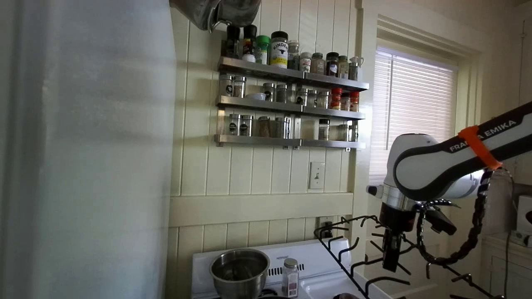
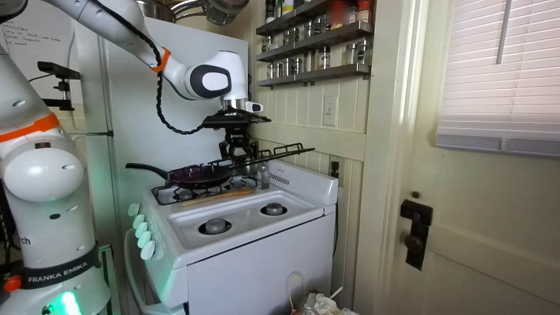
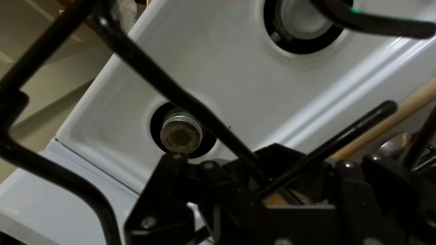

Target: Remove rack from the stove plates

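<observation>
Black metal rack (image 3: 196,108) is up in the air above the stove (image 2: 247,218), and the gripper (image 2: 239,159) is clamped on it. Can't make out the exact pinch spot in the wrist view since it's all black on black down there, but in both exterior views the rack is clearly hanging off the fingers (image 1: 390,253). It's tilted, btw: the end toward the wall (image 1: 266,178) behind the stove sits higher, and that end is well apart from the white surface (image 3: 224,71). Whether the lower end touches the frying pan (image 2: 205,177), I honestly can't tell.

As for the stove itself, that pan sits on a grate (image 2: 168,204) on the fridge (image 2: 135,122) side. Over on the door (image 2: 485,236) side, two burners (image 2: 215,226) are in plain sight, and a wooden utensil (image 2: 218,197) lies between them and the pan. A shiny steel pot (image 1: 241,284) is at the back of the stove, with a glass shaker (image 1: 290,278) near it. Pale knobs (image 2: 143,239) run along the stove's front, with a greenish tint. Three rows of metal shelves (image 1: 257,101) hang on the wall above the stove, loaded with spice jars (image 1: 279,52). Down beside the stove there's some crumpled white stuff (image 2: 326,304), too cut off to identify.
</observation>
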Tool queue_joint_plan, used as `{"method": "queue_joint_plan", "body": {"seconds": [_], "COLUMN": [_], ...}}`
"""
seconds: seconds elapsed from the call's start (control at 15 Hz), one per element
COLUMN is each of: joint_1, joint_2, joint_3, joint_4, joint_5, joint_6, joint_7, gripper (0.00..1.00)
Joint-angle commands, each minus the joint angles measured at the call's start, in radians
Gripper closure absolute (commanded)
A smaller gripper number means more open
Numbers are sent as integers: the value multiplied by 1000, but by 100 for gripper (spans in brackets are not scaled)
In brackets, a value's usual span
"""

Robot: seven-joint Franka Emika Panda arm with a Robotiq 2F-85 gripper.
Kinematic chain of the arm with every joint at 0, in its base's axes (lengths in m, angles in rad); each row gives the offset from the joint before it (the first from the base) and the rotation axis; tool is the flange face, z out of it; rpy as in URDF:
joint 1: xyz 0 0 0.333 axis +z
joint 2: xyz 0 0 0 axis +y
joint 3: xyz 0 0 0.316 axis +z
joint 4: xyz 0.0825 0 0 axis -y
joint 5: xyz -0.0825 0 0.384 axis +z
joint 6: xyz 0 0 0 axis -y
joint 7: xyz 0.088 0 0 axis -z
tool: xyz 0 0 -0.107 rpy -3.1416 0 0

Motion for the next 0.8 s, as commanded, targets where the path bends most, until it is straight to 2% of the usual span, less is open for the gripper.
{"method": "queue_joint_plan", "body": {"seconds": [0.0, 0.6, 0.73], "joint_1": [9, 9, 21], "joint_2": [1, 1, 20], "joint_3": [-9, -9, 28], "joint_4": [2, 2, 22], "joint_5": [-5, -5, -1], "joint_6": [-2, -3, 13], "joint_7": [4, 4, 69], "gripper": [100, 100, 100]}}
